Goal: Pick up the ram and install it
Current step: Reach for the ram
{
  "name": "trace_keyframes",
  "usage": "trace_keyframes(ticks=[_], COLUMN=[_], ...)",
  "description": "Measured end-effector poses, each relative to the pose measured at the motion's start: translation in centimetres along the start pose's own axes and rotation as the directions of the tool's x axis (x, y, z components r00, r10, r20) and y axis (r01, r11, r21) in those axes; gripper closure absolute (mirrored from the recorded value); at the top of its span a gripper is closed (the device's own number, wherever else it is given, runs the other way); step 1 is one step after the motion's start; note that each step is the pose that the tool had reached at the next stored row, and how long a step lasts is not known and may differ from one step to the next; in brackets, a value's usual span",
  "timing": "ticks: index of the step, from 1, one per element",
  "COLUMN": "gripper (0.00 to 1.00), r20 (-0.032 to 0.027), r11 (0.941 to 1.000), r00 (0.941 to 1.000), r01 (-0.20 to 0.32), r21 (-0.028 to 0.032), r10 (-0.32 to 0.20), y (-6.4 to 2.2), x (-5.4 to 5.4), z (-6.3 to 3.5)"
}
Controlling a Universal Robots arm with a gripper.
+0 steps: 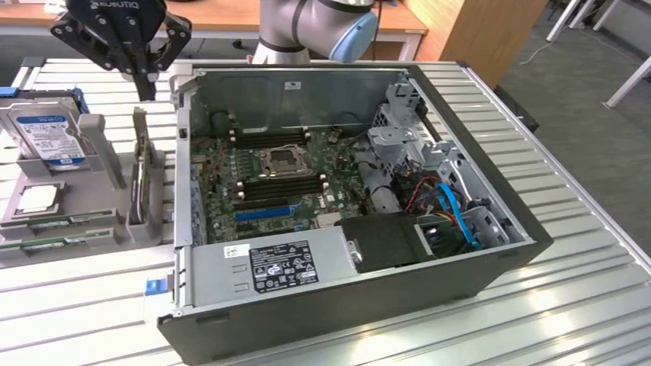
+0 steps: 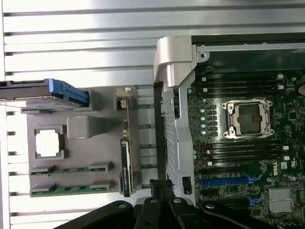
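Hovering with tool (image 1: 145, 90) pressed together, empty, well apart from ram (image 2: 71, 170) standing on edge at tray's (image 2: 95, 149) opposite end, lengthwise toward case (image 1: 407, 305)

power supply label (image 1: 280, 267) text too small to read (arm (image 1: 300, 23) cut off above)

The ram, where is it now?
Two green ram sticks stand on edge in the gray holder at the exterior view's left, outside the computer case, next to the square processor chip.
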State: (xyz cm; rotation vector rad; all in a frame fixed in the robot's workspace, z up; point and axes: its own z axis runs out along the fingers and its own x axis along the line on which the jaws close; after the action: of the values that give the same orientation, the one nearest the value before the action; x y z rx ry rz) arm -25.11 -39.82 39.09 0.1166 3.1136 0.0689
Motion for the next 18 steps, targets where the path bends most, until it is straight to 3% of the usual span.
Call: trace_keyframes(ticks=[18], gripper=[0.9], r20=[0.0], r11=[1.0], r00=[1.0], r01=[0.0], r21=[0.0], r10=[0.0], y=[-0.19], x=[2.8], z=[0.0])
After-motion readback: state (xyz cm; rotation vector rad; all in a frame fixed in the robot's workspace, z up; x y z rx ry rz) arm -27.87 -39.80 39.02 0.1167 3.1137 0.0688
